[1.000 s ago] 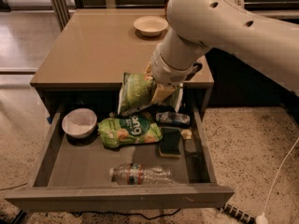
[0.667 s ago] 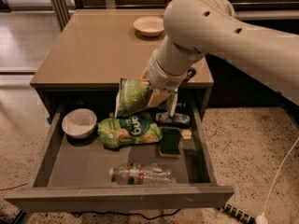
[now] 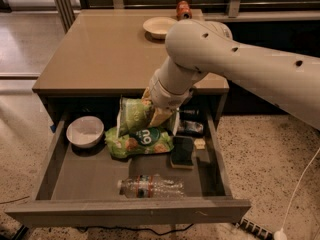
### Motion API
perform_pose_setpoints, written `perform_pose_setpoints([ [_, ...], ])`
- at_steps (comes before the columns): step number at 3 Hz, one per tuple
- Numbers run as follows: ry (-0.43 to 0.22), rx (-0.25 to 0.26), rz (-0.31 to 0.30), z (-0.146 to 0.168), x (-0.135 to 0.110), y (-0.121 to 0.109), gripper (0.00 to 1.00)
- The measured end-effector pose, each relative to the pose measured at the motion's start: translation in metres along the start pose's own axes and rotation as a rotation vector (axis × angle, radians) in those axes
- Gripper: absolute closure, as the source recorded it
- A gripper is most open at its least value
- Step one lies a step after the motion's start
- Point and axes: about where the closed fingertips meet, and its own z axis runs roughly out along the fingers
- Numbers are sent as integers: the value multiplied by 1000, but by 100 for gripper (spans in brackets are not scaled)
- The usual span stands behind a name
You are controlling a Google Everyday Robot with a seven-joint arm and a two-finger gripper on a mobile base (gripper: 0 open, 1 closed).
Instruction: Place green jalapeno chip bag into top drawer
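The green jalapeno chip bag (image 3: 131,115), light green and crinkled, hangs upright just inside the back of the open top drawer (image 3: 125,213). My gripper (image 3: 159,115) sits at the bag's middle, under the thick white arm, and is shut on the bag. The bag's lower end is just above a darker green pouch (image 3: 140,143) lying in the drawer. The arm hides most of the gripper.
In the drawer lie a white bowl (image 3: 85,131) at the left, a clear water bottle (image 3: 150,186) at the front and a dark sponge (image 3: 183,151) at the right. The cabinet top (image 3: 100,54) holds a plate (image 3: 159,26) and a can (image 3: 183,9). A power strip (image 3: 255,229) lies on the floor.
The arm has swung left and lower, carrying the chip bag left and down toward the drawer's contents.
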Motion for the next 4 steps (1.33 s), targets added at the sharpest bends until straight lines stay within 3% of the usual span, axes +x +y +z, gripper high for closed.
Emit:
perform_pose_setpoints([
  [1, -21, -62, -34, 23, -5, 12, 100],
  [2, -21, -62, -34, 23, -5, 12, 100],
  [3, -15, -76, -36, 20, -5, 28, 100],
  [4, -11, -101, -37, 22, 0, 63, 100],
])
